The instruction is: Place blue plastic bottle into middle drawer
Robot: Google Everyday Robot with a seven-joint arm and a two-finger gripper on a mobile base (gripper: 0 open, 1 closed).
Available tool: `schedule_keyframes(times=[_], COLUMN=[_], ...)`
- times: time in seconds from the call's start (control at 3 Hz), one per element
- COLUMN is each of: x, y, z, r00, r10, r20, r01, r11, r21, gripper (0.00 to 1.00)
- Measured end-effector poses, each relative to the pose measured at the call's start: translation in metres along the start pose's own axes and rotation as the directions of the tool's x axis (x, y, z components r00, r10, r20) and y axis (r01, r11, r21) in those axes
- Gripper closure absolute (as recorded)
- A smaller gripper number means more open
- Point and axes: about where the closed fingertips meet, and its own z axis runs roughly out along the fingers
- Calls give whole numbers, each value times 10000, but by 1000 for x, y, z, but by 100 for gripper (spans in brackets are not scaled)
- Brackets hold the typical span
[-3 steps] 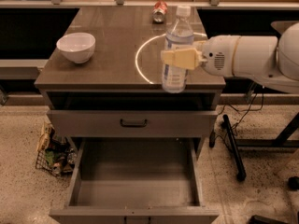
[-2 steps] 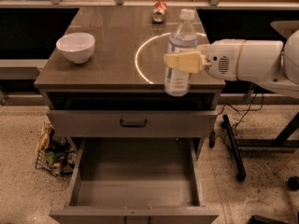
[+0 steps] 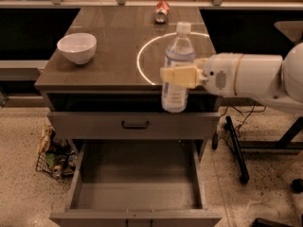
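Above cabinet [image 3: 94, 77] edge, pincer [image 3: 176, 75] clasping clear bottle [image 3: 174, 97]

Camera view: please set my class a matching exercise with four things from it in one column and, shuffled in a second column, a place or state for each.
Things:
1. blue plastic bottle
2. white bowl
3. red can
4. middle drawer

Places or states:
A. at the far edge of the tabletop
B. pulled open, below the closed drawer front
C. held upright by the gripper, above the tabletop's front edge
D. standing on the tabletop, at the picture's left

Pairs: 1-C, 2-D, 3-A, 4-B
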Motion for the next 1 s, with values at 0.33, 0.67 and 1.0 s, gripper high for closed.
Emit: schedule_keyframes(times=[0.33,0.67,1.0], x=[46,94,127], y=[17,29,30], z=[6,37,60], r00=[9968,9986,9976], r10=[780,-15,-585], r20=[165,529,362], r01=[-778,68,629], r11=[9968,9950,9885], r21=[-172,-1000,-1376], gripper=[100,100,100])
